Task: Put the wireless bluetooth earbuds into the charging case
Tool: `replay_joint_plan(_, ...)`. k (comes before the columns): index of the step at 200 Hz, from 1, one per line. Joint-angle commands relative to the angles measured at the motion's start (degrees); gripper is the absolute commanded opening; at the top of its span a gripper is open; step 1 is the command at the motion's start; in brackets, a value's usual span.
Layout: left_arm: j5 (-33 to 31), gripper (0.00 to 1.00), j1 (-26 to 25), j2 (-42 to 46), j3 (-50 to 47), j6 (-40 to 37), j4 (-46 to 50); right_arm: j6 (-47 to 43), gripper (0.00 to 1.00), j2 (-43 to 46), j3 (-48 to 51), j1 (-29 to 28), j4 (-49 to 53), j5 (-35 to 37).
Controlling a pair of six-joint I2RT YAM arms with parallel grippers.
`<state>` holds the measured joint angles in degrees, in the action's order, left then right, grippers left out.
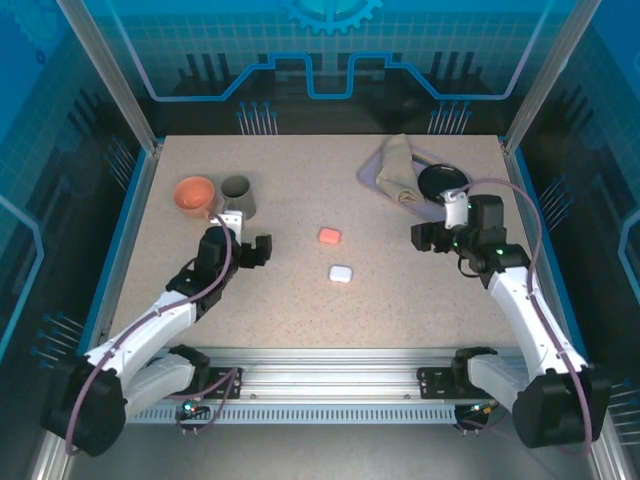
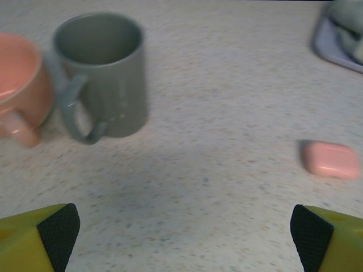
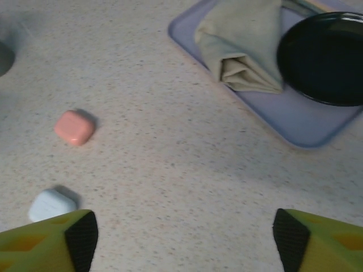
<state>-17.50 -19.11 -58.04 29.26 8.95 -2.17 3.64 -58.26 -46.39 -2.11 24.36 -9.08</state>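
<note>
A grey mug (image 2: 108, 73) stands beside an orange cup (image 2: 17, 73); a lilac tray (image 3: 295, 124) holds a folded cloth (image 3: 244, 45) and a black plate (image 3: 323, 56).

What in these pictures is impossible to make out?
- Inside the pink case and the white case: both look shut and are tiny in the top view, so whether earbuds are inside is hidden.
- Orange cup: left wrist view, blurred and cut off by the left edge.
- Black plate: right wrist view, cut off by the right edge.
- Tray: left wrist view, cut to a blurred corner by the right edge.
</note>
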Motion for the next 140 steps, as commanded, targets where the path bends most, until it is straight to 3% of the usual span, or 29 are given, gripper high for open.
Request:
replay_joint_plan(1, -0.11, 0.99, 3.0, -2.35, 0.98, 1.85, -3.85, 0.2, 0.91, 3.43, 2.98, 3.6, -5.87, -1.54)
replay_joint_plan(17, -0.04, 0.99, 4.98, -5.09, 1.12, 0.8, -5.5, 0.44, 1.0, 5.73, 6.11, 5.73, -9.15, -0.75)
replay_joint_plan(51, 1.9, 0.99, 7.31, -9.6, 4.04, -4.32, -5.95, -1.56, 1.0, 9.52, 14.18, 9.21, -17.13, 3.22)
replay_joint_plan(70, 2.0, 0.99, 7.4, -11.85, 1.36, -9.3, -13.98, -3.45, 1.0, 9.76, 19.15, 10.57, -23.32, 4.28)
replay_joint_plan(108, 4.84, 0.99, 8.34, -18.63, -5.58, -13.23, -32.41, -0.69, 1.0, 3.84, 25.98, 12.39, -38.26, 4.7)
replay_joint_plan(119, 7.16, 0.99, 8.76, -19.39, -4.19, -14.39, -30.1, -0.16, 1.0, 1.06, 28.26, 12.39, -44.85, 4.62)
replay_joint_plan(140, 11.25, 0.99, 9.17, -20.9, -5.32, -18.81, -35.02, -0.51, 1.0, -3.79, 28.8, 12.19, -50.52, 4.27)
